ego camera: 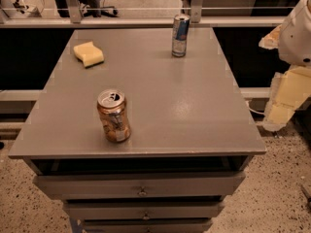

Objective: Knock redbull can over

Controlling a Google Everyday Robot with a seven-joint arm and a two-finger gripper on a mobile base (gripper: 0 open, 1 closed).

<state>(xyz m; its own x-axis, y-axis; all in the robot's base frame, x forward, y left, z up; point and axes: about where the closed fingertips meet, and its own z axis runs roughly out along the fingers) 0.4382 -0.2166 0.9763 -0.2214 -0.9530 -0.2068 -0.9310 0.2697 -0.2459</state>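
The redbull can [180, 35] stands up straight on the gray table [194, 106]. It is at the far side of the top, at about 1 o'clock from the middle, close to the back edge. Nothing touches it.

A brown can [113, 115] stands at about 7 o'clock, near the front edge. A yellow sponge [88, 54] lies at about 10 o'clock. Both are well apart from the redbull can.

The gripper [285, 95] is off the table, out at 3 o'clock, past the right edge. It holds nothing. I cannot tell if it is open or shut. The white arm [299, 33] is above it.

The can is not knocked over yet, so the job has not really begun.

The redbull can is tall and thin, so I think it will tip easily. It is hard metal and smooth, so it may slide if pushed low down. It looks light, more so if it is empty. No grab is needed. A push high up near the silver top should work best. Once down, it may roll, and the back edge is close.
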